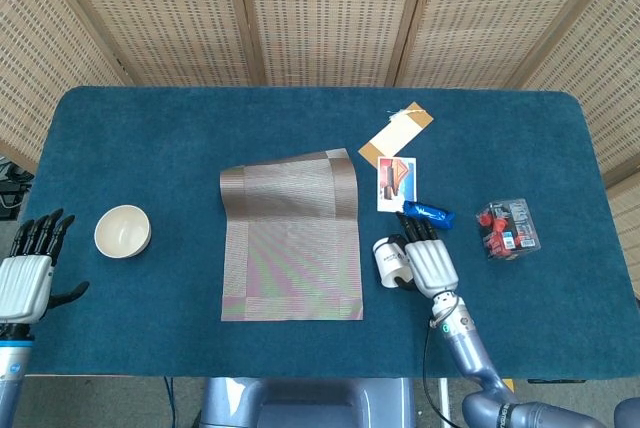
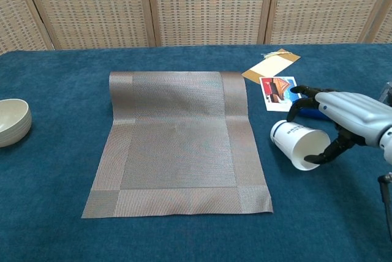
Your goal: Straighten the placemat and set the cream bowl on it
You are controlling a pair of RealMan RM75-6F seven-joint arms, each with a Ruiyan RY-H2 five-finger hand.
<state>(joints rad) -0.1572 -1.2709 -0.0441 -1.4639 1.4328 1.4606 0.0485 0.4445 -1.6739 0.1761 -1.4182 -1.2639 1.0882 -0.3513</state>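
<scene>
Placemat, grey-brown woven (image 1: 290,238), table centre, far edge curled. Cream ceramic bowl (image 1: 122,231) at 9 o'clock, untouched. Right hand (image 2: 343,115) fingers spread over tipped white paper cup (image 2: 298,144), likely clearing it. Left hand (image 1: 27,273) fingers apart, idle.

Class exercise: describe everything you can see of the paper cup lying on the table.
The paper cup is white with blue printing on its side, and looks like thin paper. It lies tipped on its side on the blue table, open mouth facing the chest camera, just right of the placemat. The right hand arches over it, with fingers near its base and the thumb at its rim. Firm contact cannot be confirmed.
</scene>
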